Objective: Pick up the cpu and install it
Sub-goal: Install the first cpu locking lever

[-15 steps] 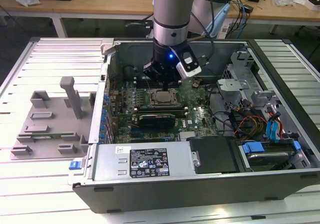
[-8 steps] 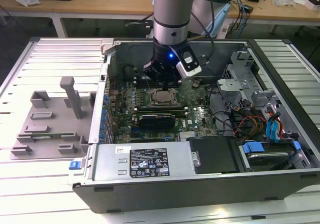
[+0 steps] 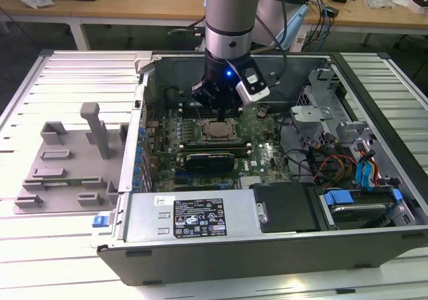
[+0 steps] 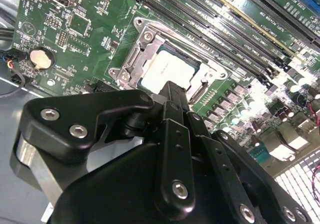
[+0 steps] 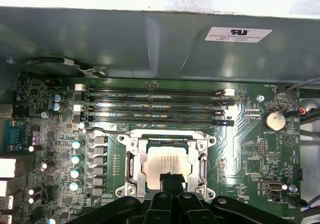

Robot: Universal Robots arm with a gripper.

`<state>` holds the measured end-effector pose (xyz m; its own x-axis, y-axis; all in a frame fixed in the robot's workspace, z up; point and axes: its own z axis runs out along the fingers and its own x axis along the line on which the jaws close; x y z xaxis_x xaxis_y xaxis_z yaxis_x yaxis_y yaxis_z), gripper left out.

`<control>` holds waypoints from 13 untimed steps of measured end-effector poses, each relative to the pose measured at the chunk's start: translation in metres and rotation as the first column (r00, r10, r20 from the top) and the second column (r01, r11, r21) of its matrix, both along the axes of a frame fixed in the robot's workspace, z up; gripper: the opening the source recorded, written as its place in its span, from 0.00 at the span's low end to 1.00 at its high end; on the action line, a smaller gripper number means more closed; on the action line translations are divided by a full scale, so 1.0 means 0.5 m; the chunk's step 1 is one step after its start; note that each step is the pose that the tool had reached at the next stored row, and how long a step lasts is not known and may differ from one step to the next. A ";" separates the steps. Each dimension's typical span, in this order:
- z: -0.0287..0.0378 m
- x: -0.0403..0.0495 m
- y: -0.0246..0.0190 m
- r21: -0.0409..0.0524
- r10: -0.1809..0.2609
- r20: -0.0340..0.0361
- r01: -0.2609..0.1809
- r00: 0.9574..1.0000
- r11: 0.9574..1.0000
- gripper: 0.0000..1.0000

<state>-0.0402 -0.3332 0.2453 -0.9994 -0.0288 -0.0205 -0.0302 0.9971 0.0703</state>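
The cpu (image 3: 217, 131) is a silvery square chip lying flat inside the metal socket frame (image 5: 131, 166) on the green motherboard (image 3: 257, 154) of the open computer case. In both wrist views the cpu (image 4: 167, 69) (image 5: 167, 163) sits seated within the frame. My gripper (image 3: 221, 111) hangs just above the chip's edge. Its black fingers (image 5: 172, 179) are together with nothing between them, and the tip (image 4: 172, 88) covers one edge of the chip.
Black memory slots (image 5: 150, 104) run beside the socket. A coin battery (image 5: 274, 120) sits on the board. The case holds a power supply (image 3: 194, 216), a drive cage (image 3: 321, 106) and cables. A grey plastic tray (image 3: 67, 160) lies outside at the exterior view's left.
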 end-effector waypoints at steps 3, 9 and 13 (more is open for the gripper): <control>0.032 0.000 0.0001 0.000 0.000 0.000 0.000 1.000 1.000 0.11; 0.032 -0.019 0.0001 0.000 0.000 0.000 0.000 1.000 1.000 0.11; 0.032 -0.055 0.0000 0.000 0.000 0.000 0.000 1.000 1.000 0.11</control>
<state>-0.0678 -0.3332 0.2615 -0.9994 -0.0289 -0.0206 -0.0303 0.9971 0.0705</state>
